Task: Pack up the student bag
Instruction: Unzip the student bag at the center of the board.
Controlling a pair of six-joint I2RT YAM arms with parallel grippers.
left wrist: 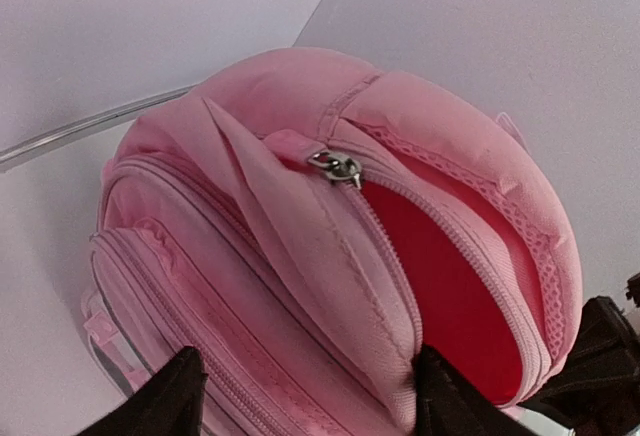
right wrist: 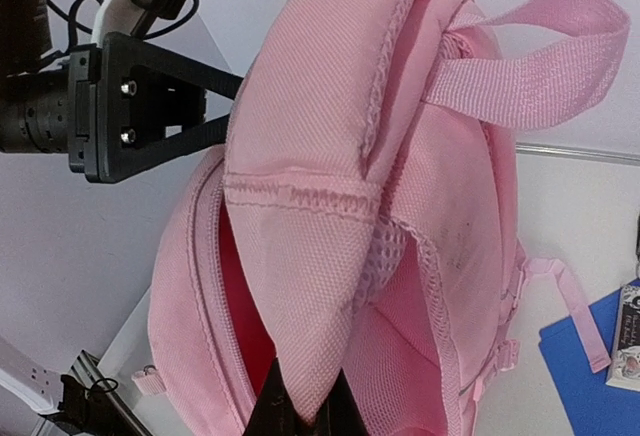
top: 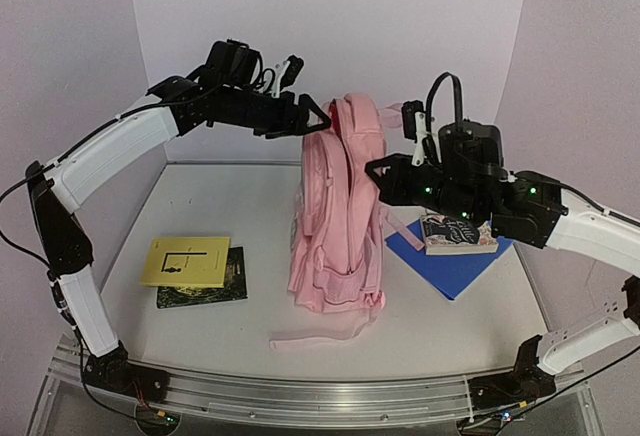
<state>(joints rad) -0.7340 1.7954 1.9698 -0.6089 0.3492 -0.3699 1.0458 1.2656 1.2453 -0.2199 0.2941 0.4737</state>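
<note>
The student bag (top: pixel 335 206), a large light-pink backpack, stands upright in the middle of the table, its main compartment unzipped and showing red-pink lining (left wrist: pixel 450 286). My left gripper (top: pixel 318 116) is at the bag's top, open. In the left wrist view (left wrist: pixel 305 376) its jaws straddle the front panel, the right finger (left wrist: pixel 450 406) at the zip edge against the lining. My right gripper (top: pixel 372 169) is on the bag's right side. In the right wrist view (right wrist: pixel 305 408) it is shut on the edge of the bag's rear fabric (right wrist: pixel 300 256). The zip pull (left wrist: pixel 338 168) lies at the top.
A yellow booklet (top: pixel 185 261) lies on a dark book (top: pixel 215 288) at the left front. A blue folder (top: pixel 450 264) with a pink-covered book (top: pixel 458 234) on it lies to the right of the bag. A loose bag strap (top: pixel 315 336) trails towards the table's front edge.
</note>
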